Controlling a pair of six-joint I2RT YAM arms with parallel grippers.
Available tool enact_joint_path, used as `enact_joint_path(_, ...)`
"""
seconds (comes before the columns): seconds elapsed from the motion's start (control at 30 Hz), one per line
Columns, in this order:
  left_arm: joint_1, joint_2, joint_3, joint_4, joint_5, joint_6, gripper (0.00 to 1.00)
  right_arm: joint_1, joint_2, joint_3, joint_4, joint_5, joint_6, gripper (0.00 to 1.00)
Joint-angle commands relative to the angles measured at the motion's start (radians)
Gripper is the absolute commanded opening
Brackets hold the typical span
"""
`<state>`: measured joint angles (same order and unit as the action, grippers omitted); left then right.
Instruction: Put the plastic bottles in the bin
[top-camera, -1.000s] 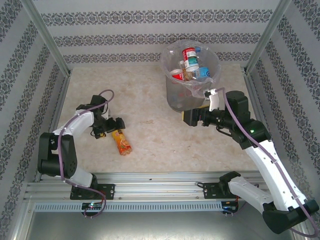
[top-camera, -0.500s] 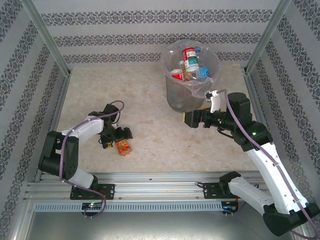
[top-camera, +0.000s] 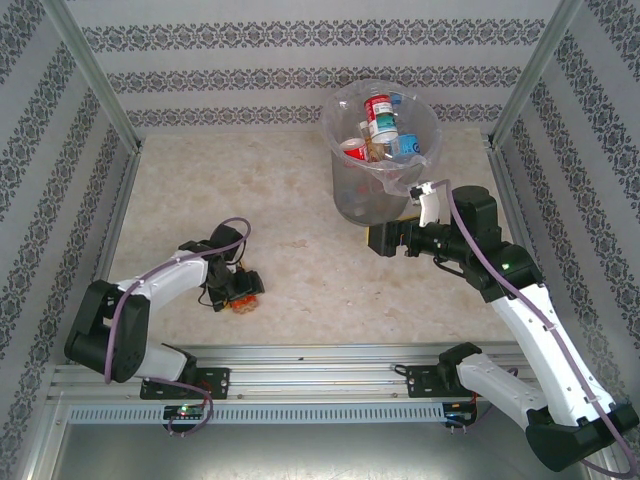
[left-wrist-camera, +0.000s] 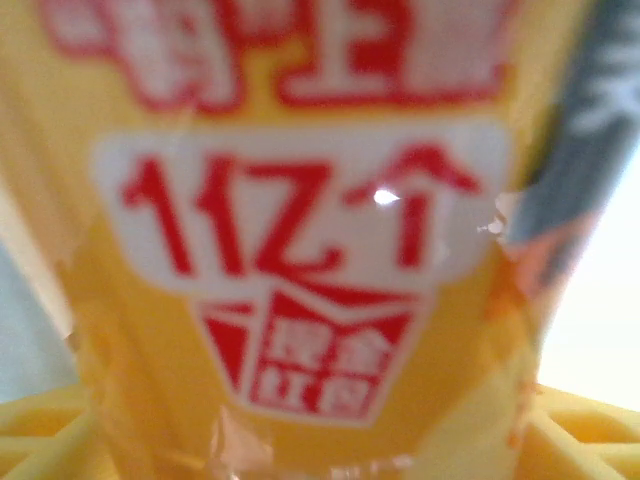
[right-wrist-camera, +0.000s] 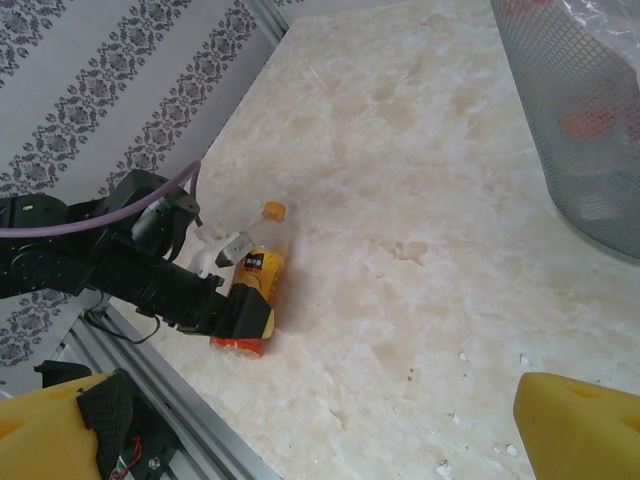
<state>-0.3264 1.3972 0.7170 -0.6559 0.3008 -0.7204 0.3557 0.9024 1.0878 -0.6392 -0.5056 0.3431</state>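
A: Largest item?
B: Table (top-camera: 290, 170), pale marbled top.

A: Next?
B: Bin (top-camera: 358, 198), grey, clear liner, upright at the far right of the table. Bottles (top-camera: 378, 108) heaped inside, with red and blue labels showing.

A: Grippers?
B: Right gripper (top-camera: 374, 238): high, just beside the bin, pointing left. Its yellow fingers (right-wrist-camera: 575, 430) are wide apart with nothing between them.
Left gripper (top-camera: 238, 288): down at the table's near left, astride one orange bottle (right-wrist-camera: 262, 262).

A: Clamped on it?
B: Cannot tell. The label sits close between the fingers, but contact is unclear.

A: That bottle's position?
B: Lying on its side on the table, well apart from the bin, orange cap (right-wrist-camera: 273, 210) pointing away from the left gripper.
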Motion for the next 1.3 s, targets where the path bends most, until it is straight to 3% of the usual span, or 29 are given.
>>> enact_joint_path(0.0,-0.016,-0.03,0.003,0.019,0.016,-0.005,0.73,-0.003,0.002,-0.019,0.015,0.003,0.015,0.98)
enact_joint_path(0.3,-0.051,-0.102,0.011,0.054,0.049,0.109,0.63,0.002,0.012,-0.074,0.08,-0.012,0.1,0.98)
enact_joint_path(0.43,-0.112,-0.178,-0.011,0.192,0.127,0.14,0.61,0.006,0.025,-0.117,0.157,-0.053,0.182,0.97)
enact_joint_path(0.7,-0.23,-0.308,-0.031,0.454,0.182,0.156,0.58,0.036,0.118,-0.163,0.27,-0.106,0.304,0.97)
enact_joint_path(0.97,-0.365,-0.255,-0.012,0.671,0.202,0.131,0.61,0.12,0.234,-0.108,0.348,-0.111,0.352,0.98)
enact_joint_path(1.27,-0.439,-0.19,0.027,0.772,0.228,0.122,0.63,0.148,0.298,-0.074,0.374,-0.092,0.356,0.98)
